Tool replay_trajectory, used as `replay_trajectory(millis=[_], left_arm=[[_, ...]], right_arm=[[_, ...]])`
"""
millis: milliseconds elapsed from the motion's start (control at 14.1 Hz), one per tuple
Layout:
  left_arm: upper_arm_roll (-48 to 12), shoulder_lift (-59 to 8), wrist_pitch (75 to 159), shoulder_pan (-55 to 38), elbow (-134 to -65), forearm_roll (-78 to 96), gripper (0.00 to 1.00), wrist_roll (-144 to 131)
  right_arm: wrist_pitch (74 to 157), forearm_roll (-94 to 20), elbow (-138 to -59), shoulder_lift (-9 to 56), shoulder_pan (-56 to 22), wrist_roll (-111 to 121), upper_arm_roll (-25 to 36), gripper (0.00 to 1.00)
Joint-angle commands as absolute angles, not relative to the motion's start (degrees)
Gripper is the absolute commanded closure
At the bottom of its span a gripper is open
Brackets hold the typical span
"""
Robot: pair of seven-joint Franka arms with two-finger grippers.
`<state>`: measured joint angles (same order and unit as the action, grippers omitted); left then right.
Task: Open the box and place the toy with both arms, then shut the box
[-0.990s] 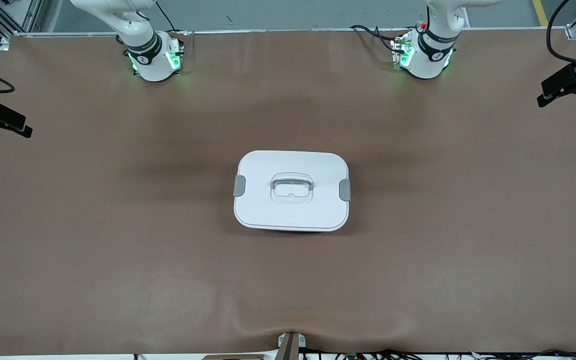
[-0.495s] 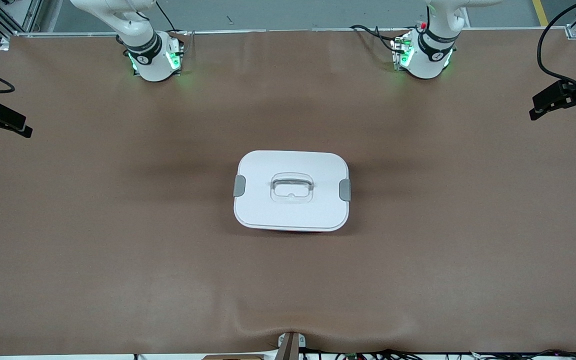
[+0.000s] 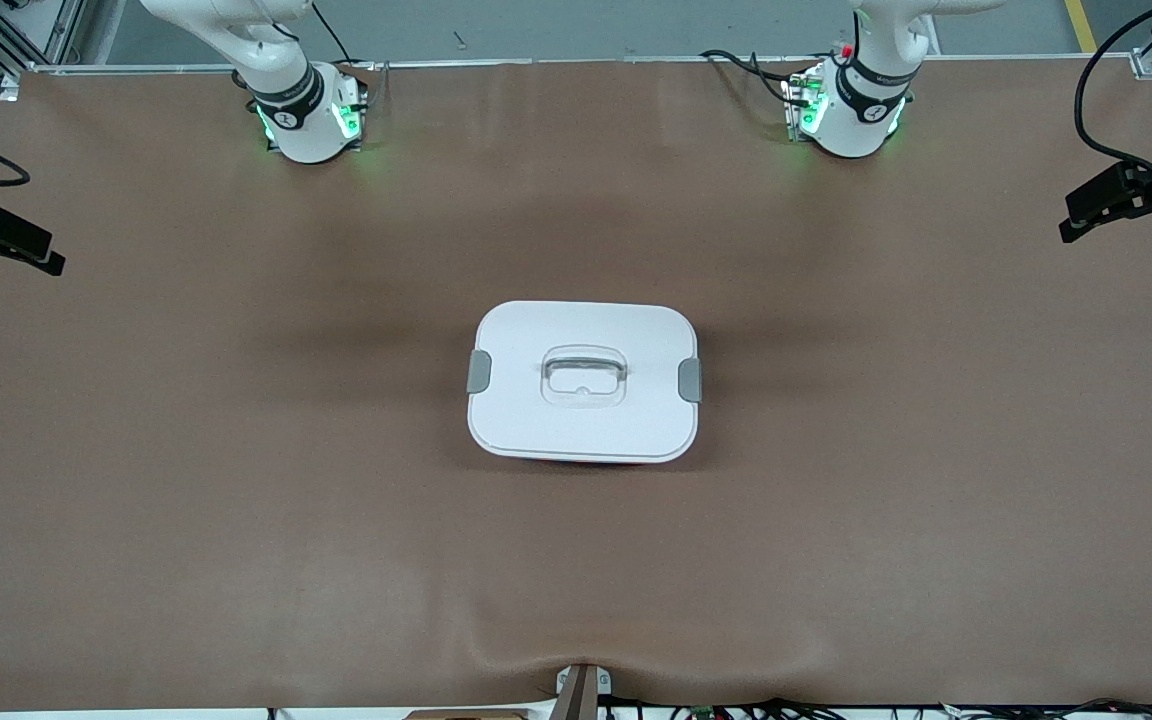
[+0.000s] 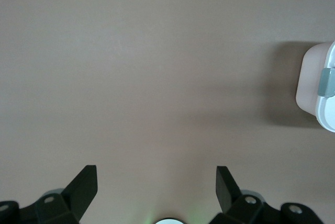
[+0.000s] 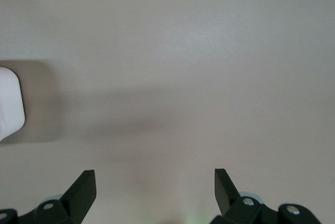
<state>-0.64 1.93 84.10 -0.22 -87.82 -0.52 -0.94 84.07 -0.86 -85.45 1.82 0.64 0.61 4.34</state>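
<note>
Brown matte sheet covers the whole table [image 3: 236,480], and sitting pretty much dead centre on it is the box [image 3: 583,335]. White flat lid [image 3: 586,425] is on and sits flush, with a grey clip [image 3: 478,371] on the end toward the right arm and another grey clip [image 3: 690,379] on the end toward the left arm. Clear recessed handle [image 3: 584,374] is in the middle of the lid. You can just catch a sliver of the pink base along the edge nearest the front camera, and the left wrist view shows the translucent pink wall [image 4: 309,80] under the lid edge too.

No sign of the toy in any view, so can't say where it is.

Both arms are pulled way out to the ends of the table. Left gripper [image 4: 156,177] hangs over bare table at its own arm's end, fingers [image 4: 84,182] spread wide, nothing between them, box well apart from it. Right gripper [image 5: 155,179] is the same deal over its own arm's end, fingers [image 5: 82,185] spread wide and empty, with just a corner of the box's lid peeking into its wrist view. Neither one is touching anything.

Both bases [image 3: 308,120] glow green along the edge of the table farthest from the front camera.
</note>
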Motion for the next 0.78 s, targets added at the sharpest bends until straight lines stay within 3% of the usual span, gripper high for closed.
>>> replay_trajectory(millis=[0, 707], left_arm=[[-0.5, 2.6, 84.8, -0.9, -88.5, -1.8, 0.0, -2.2], [-0.7, 1.5, 84.7, -0.9, -88.5, -1.4, 0.0, -7.3]], right_arm=[[83.2, 0.1, -84.4, 2.2, 0.3, -0.4, 4.3, 0.0], [83.2, 0.1, -84.4, 2.2, 0.3, -0.4, 4.3, 0.0]])
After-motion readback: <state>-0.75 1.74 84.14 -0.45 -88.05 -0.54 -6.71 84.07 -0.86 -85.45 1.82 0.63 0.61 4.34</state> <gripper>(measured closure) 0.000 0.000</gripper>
